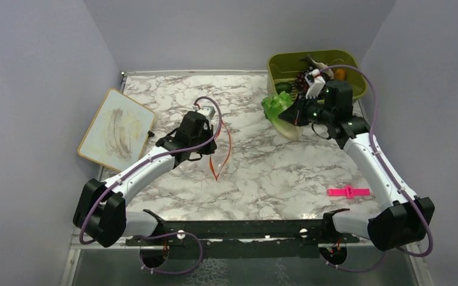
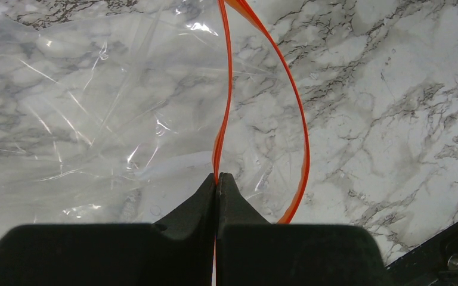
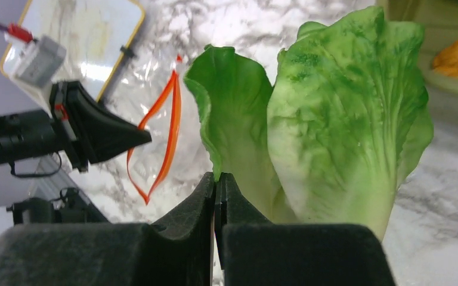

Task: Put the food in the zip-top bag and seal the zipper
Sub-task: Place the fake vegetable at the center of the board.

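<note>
- A framed white board (image 1: 116, 132) lies at the table's far left; only the top view shows it whole.
- The left gripper (image 2: 217, 179) is closed tight on one lip of the zipper (image 2: 223, 89). Its wrist view shows the other lip bowing away to the right, so the mouth gapes.
- The zip-top bag (image 2: 95, 119) is held up off the marble left of centre. Its clear film barely shows from above.
- The right gripper (image 3: 217, 177) is pinched on a leaf edge of the lettuce (image 3: 346, 119), which is held upright. The top view places it just beside the olive bin (image 1: 286, 62).
- Grapes (image 1: 301, 78) and an orange piece (image 1: 339, 74) sit in the bin.
- A pink clip (image 1: 348, 192) lies near the right arm, seen from above only.
</note>
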Robot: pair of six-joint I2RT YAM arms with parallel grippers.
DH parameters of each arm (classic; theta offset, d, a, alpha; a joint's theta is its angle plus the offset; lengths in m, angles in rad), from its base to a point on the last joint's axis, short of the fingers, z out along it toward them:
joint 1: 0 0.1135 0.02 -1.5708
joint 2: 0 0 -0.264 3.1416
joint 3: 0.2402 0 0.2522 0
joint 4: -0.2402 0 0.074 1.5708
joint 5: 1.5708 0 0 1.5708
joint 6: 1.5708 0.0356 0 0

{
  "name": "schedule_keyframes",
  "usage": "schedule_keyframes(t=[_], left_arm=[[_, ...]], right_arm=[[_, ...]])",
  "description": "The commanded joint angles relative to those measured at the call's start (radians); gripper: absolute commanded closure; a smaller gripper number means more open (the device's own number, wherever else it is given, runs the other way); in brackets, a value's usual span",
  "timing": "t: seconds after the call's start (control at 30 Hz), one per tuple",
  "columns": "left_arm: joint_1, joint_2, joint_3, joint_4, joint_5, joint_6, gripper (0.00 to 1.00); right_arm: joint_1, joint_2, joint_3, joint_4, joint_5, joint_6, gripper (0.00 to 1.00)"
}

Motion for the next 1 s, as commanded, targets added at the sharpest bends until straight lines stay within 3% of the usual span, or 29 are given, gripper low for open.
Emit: schedule_keyframes(t=[0.0, 0.33, 0.43, 0.57, 0.67, 0.8, 0.97], left_arm=[[0.038, -0.039, -0.029, 0.013, 0.089, -0.019, 1.0], [0.06, -0.037, 0.013, -0.037, 0.139, 0.03, 1.0], [0.064, -0.042, 0.022, -0.048, 0.154, 0.064, 1.0], [0.069, -0.051, 0.013, -0.043, 0.183, 0.076, 1.0], [0.07, -0.067, -0.01, -0.028, 0.211, 0.081, 1.0], [0.07, -0.097, -0.037, -0.013, 0.203, 0.091, 1.0], [0.07, -0.126, -0.034, -0.027, 0.156, 0.117, 1.0]], right_arm=[[0.067, -0.045, -0.103, 0.029, -0.017, 0.03, 0.99], [0.205, -0.01, -0.316, 0.084, 0.043, 0.042, 0.98], [0.225, 0.005, -0.332, 0.082, 0.046, 0.048, 0.93], [0.228, 0.002, -0.316, 0.053, 0.076, 0.062, 0.67], [0.232, 0.01, -0.294, -0.023, 0.073, 0.03, 0.29], [0.283, 0.034, -0.253, -0.142, 0.124, -0.039, 0.16], [0.387, 0.042, -0.21, -0.235, 0.237, -0.074, 0.11]])
